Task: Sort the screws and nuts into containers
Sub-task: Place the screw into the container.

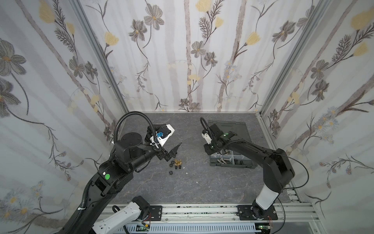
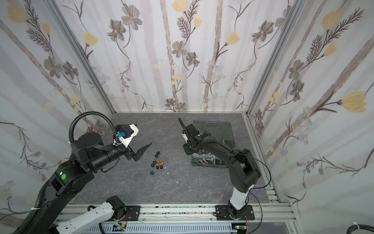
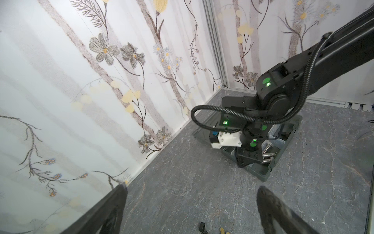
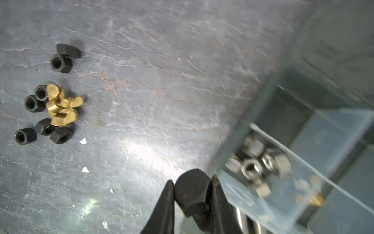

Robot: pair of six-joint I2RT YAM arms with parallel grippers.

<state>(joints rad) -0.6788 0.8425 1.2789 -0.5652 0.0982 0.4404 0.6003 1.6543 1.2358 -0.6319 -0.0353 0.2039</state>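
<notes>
Nearest the lens, a black screw [image 4: 191, 194] sits clamped by its hex head between the jaws of the right gripper [image 4: 192, 179], over the 10 o'clock corner of the organizer box [image 1: 230, 166] in a top view. Silver nuts [image 4: 251, 167] fill the compartment beside it. We judge the step a drop-off: clear the divider, centre over a screw compartment, lower before releasing. Black nuts [image 1: 171, 172] and brass wing nuts [image 1: 178, 161] lie at the box's 9 o'clock. The left gripper [image 3: 192, 187] hangs spread, empty.
</notes>
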